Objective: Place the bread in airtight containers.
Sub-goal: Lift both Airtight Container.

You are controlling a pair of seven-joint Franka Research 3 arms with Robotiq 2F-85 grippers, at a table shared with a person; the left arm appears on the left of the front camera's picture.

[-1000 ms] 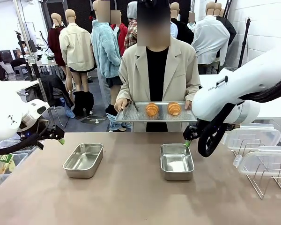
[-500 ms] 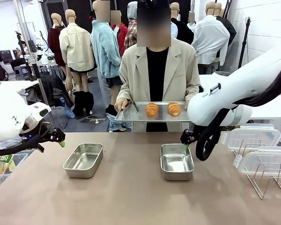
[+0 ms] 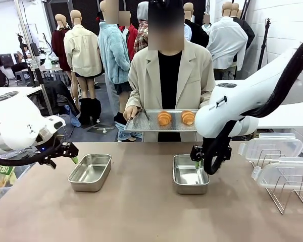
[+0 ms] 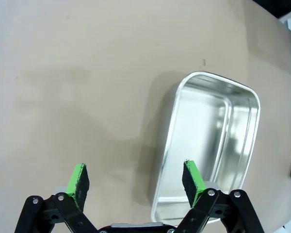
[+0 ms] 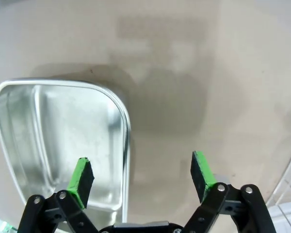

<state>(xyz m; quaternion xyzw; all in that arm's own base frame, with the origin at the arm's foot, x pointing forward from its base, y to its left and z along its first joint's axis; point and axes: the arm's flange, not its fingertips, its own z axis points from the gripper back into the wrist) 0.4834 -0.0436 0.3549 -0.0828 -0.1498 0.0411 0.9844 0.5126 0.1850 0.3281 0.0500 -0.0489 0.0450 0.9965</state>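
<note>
Across the tabletop [image 3: 141,212] a person [image 3: 164,75] holds a tray [image 3: 141,124]; two empty tins [image 3: 90,172] [image 3: 190,175] sit on the tabletop, and both rolls [image 3: 164,118] [image 3: 188,117] lie on the tray. I see my left jaws and right jaws wide and empty, each astride one tin's rim.

**Surfaces as seen from my jaws.**

- Table [image 3: 141,217]: matt tan top, smooth.
- Left tin [image 4: 218,131] and right tin [image 5: 53,136]: bright polished steel with mirror-like walls and a softer sheen on the floors.
- Tray [image 3: 154,124]: duller steel sheet, perforated.
- Left roll [image 3: 164,118] and right roll [image 3: 188,117]: golden-orange crust, ridged, with a slight sheen.
- Lids [image 3: 272,146]: clear plastic, glossy.
- Rack [image 3: 288,194]: thin bright wire.
- Jacket [image 3: 192,75]: beige cloth, matt.
- My arm shell [image 3: 242,103]: glossy white plastic.
- Left pads [image 4: 79,179] on my left gripper [image 4: 136,177] and right pads [image 5: 83,175] on my right gripper [image 5: 143,177]: matt green, rubber-like. The links behind them are black with bare metal pins.
</note>
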